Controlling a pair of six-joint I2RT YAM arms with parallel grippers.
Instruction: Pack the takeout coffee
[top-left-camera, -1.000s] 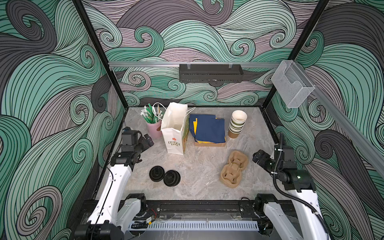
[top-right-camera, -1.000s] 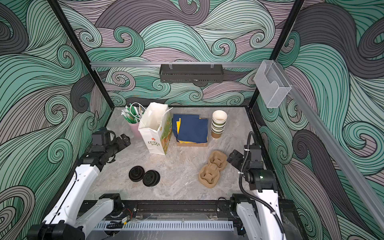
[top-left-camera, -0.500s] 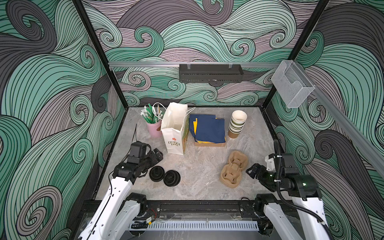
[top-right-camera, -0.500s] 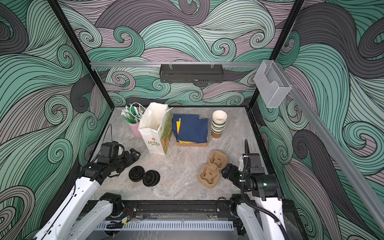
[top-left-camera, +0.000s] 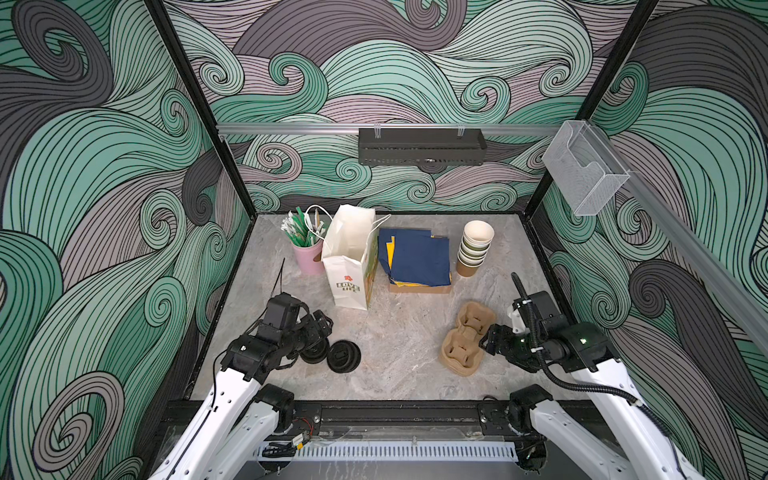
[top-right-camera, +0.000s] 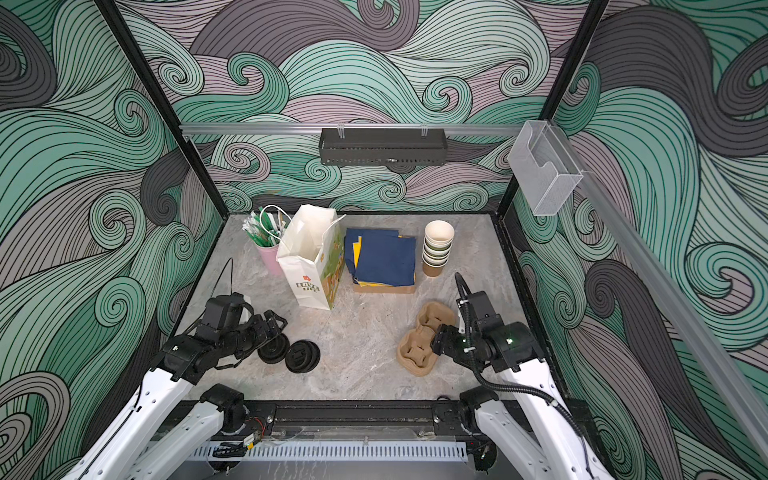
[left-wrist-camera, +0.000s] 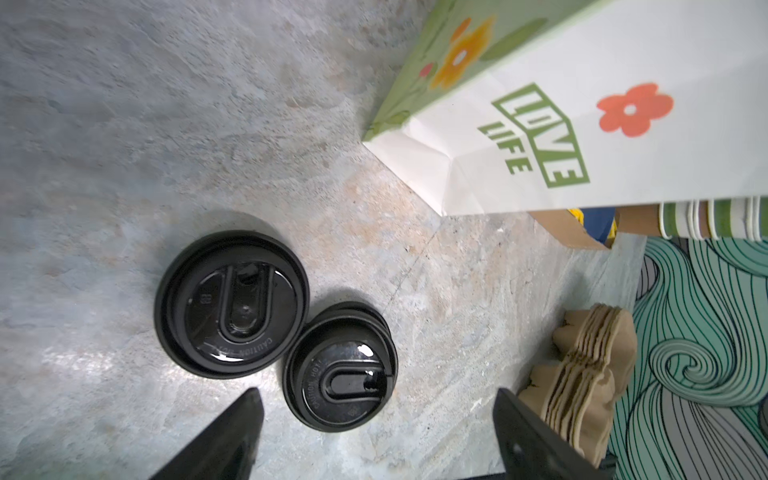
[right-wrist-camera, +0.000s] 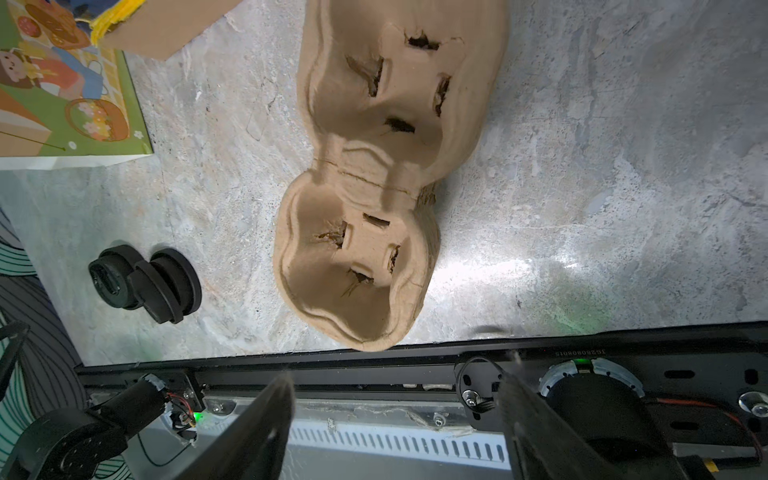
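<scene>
1. On the gray table (top-left-camera: 395, 386) a white paper bag (top-left-camera: 349, 266) stands up with its mouth open. It is between a pink cup (top-left-camera: 309, 259) and a cardboard box (top-left-camera: 419, 288).
2. The pink cup holds green and white sticks (top-left-camera: 299, 230). The box holds dark blue napkins (top-left-camera: 419, 257). Next to the box stands a stack of cups without lids (top-left-camera: 473, 249).
3. Two piles of black lids (left-wrist-camera: 232, 303) lie side by side in front of the bag. I cannot tell where the lidded coffee cups are.
4. The left arm reaches low. The left gripper (top-left-camera: 322, 332) hangs over the lids and hides part of one pile in both top views. Its fingers are wide apart and hold nothing.
5. The right arm is bent. The right gripper (top-left-camera: 487, 341) points at a stack of brown cup carriers (top-left-camera: 463, 353), just beside it. Its fingers are spread wide and hold nothing.
</scene>
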